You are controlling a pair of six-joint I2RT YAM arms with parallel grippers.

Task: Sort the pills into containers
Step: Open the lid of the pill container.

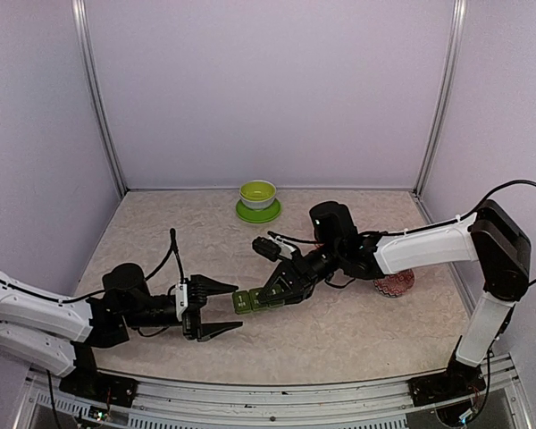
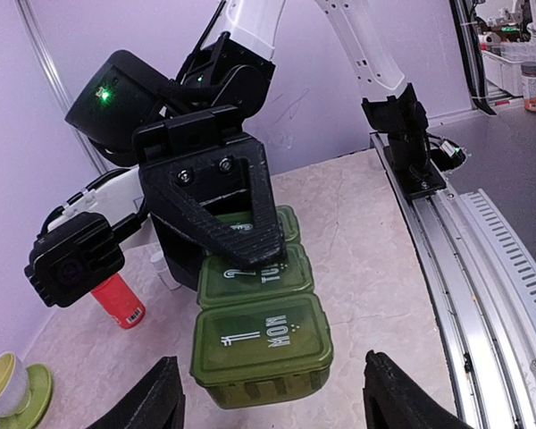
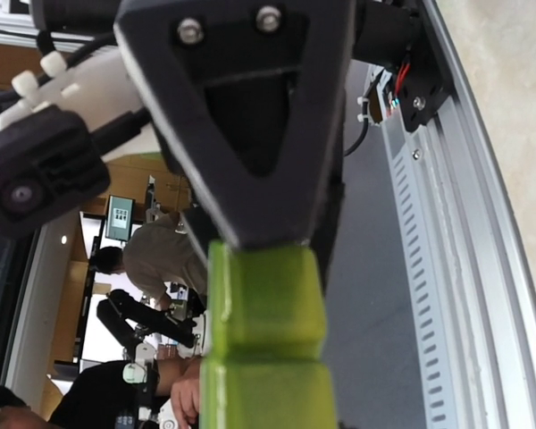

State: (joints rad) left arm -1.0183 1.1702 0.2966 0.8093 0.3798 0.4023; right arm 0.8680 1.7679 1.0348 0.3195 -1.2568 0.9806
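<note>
The right gripper (image 1: 273, 293) is clenching the green pill box (image 2: 261, 344), holding its free end just ahead of the left gripper's (image 1: 234, 307) spread, empty fingers.

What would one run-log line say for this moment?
right gripper: shut on containers | left gripper: open, not touching | visible lids: closed

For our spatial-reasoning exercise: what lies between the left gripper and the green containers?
Nothing; left wrist view shows the containers' end at the left gripper's open fingertips.
</note>
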